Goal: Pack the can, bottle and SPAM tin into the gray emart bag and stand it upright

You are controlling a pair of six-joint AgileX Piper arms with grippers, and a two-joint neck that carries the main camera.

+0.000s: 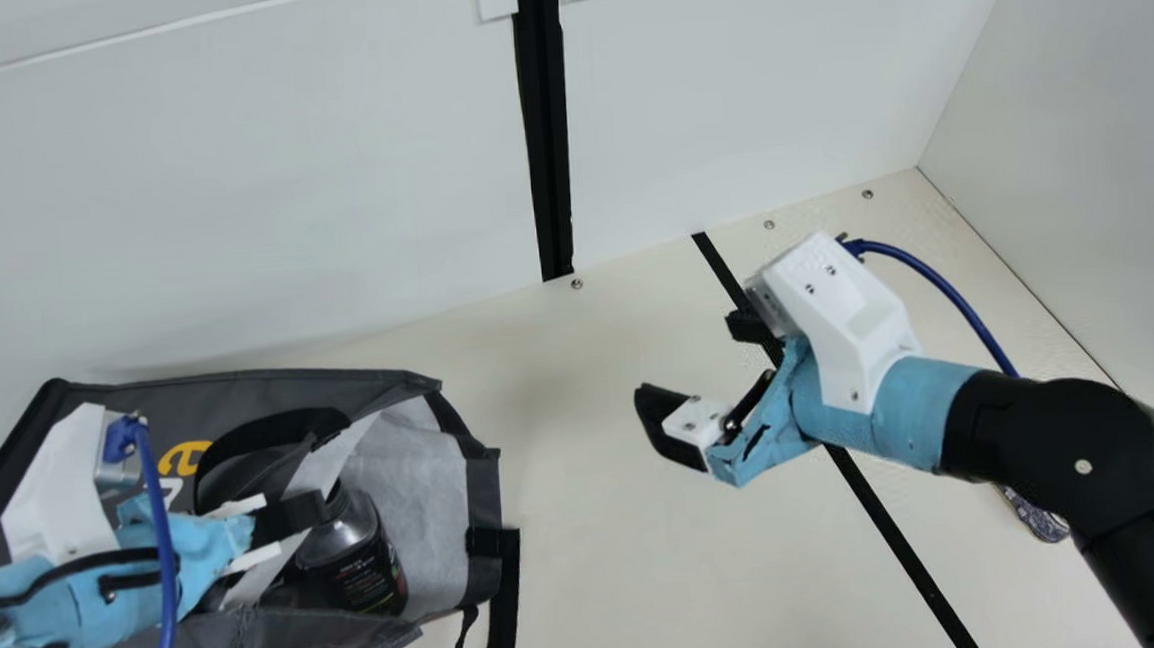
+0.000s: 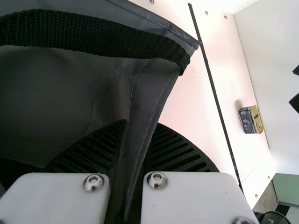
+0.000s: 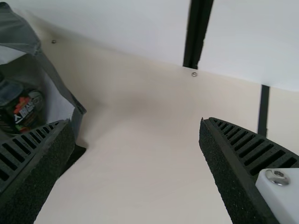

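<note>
L hand (image 2: 140,140) pinching gray emart bag (image 1: 286,647), bottle (image 1: 352,568) inside; R hand (image 1: 690,365) wide, empty. Step (est.): loading. Next: R hand to SPAM tin (image 2: 251,120) on counter (image 1: 584,444), approx. centered grasp.

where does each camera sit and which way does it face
Main view: on the neck, looking down at the table and gray bag; left arm and right arm show.
Left wrist view: on that wrist, looking past its gripper and the bag toward the SPAM tin.
Right wrist view: on that wrist, looking between its open fingers toward the back wall.
Main and right wrist views share the bag.
</note>
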